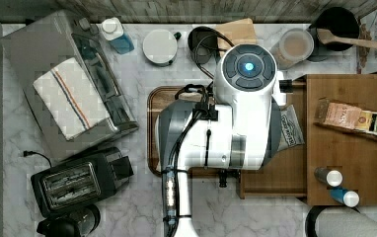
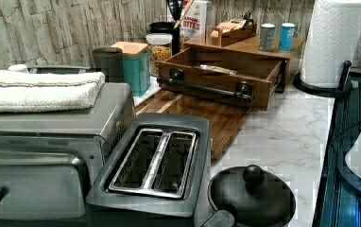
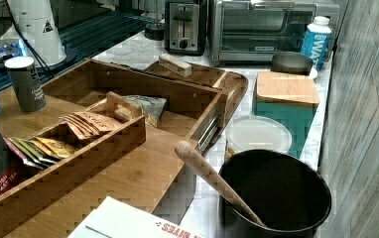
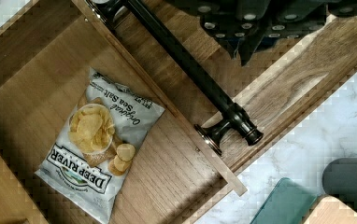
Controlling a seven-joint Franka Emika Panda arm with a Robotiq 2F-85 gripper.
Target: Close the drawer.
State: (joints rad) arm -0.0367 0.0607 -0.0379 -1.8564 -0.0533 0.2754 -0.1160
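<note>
**Kitchen Clutter Lined a Marble Counter**

A folded white towel (image 1: 71, 97) lay on top of a silver toaster oven (image 1: 108, 94) at the top view's left, with a black two-slot toaster (image 2: 155, 163) just beside it on the marble counter (image 2: 287, 137). A dark rounded wooden serving tray (image 2: 216, 118) sat flat on the counter. A teal canister with a wooden lid (image 3: 285, 101) stood near a clear-lidded jar (image 3: 256, 135), and a wooden spoon (image 3: 212, 178) leaned in a black pot (image 3: 277, 198). A paper towel roll (image 2: 334, 40) stood upright at the left view's right. A bag of Deep River chips (image 4: 99, 144) lay flat.
</note>
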